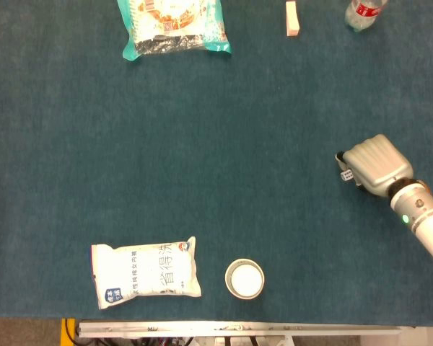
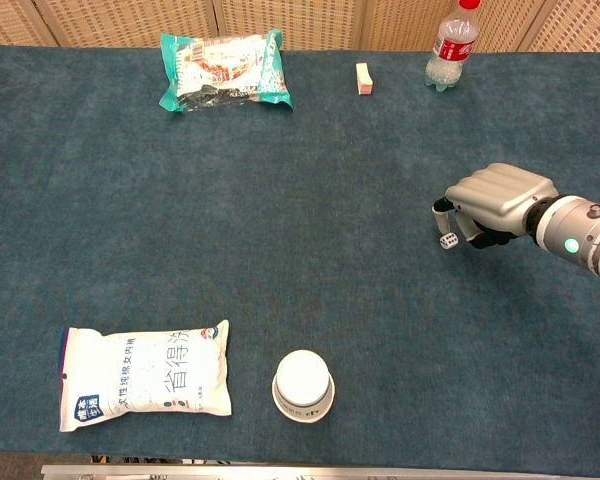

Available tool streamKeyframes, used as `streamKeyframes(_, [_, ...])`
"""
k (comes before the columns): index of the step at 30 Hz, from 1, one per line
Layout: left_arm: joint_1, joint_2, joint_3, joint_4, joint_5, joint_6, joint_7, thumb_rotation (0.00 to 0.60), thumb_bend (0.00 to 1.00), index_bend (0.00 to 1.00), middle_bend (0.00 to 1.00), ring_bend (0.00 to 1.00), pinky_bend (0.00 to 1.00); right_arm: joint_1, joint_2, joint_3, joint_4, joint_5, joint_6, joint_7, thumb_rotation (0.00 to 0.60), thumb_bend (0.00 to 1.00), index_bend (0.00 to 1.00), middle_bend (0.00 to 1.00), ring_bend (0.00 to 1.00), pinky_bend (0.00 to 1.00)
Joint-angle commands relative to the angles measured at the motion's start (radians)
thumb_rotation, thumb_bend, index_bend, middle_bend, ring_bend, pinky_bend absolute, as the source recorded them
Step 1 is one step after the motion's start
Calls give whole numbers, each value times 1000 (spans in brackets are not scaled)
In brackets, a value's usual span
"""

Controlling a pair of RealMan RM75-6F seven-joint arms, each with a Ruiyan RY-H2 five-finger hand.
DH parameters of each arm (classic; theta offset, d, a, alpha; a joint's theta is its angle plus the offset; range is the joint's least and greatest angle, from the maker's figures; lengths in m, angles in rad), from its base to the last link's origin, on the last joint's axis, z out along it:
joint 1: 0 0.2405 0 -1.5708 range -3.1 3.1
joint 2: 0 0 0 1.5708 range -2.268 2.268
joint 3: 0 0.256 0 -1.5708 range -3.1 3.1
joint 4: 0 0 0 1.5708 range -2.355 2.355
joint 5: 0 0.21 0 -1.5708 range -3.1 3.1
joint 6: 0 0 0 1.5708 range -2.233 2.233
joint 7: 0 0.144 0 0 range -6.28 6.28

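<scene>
At the right of the frame the right hand hovers palm-down over a small white die lying on the blue surface. Its fingers curl down around the die, close beside it; whether they touch or hold it I cannot tell. A white cup stands upside down at lower centre, well apart.

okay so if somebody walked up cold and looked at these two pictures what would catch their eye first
Probably the silver right hand at the right side of the blue table, fingers curled down around a small white die; whether it actually grips the die is unclear. Next, the white bag and white cup near the front edge, and the teal snack bag at the back.
</scene>
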Motion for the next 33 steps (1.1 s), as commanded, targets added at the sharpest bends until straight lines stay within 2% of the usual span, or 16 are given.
streamKeyframes(1, [0, 0, 0, 0, -1, -1, 0, 600, 0, 535, 507, 441, 458, -1, 7, -5, -9, -3, 3, 0, 600, 988, 421, 1000, 989, 952])
streamKeyframes(19, [3, 2, 2, -9, 9, 6, 8, 600, 0, 535, 507, 441, 458, -20, 45, -35, -65, -44, 31, 9, 600, 988, 421, 1000, 989, 952])
streamKeyframes(27, [9, 5, 8, -21, 32, 25, 13, 600, 0, 535, 508, 441, 458, -67, 102, -44, -111, -144, 101, 54, 600, 988, 421, 996, 983, 953])
streamKeyframes(30, [10, 5, 12, -24, 43, 29, 13, 600, 0, 535, 507, 441, 458, -106, 140, -52, -134, -225, 158, 94, 600, 978, 421, 927, 922, 935])
streamKeyframes(33, [10, 4, 15, -25, 50, 30, 14, 600, 0, 535, 507, 441, 458, -166, 184, -66, -149, -328, 240, 154, 600, 949, 421, 755, 794, 907])
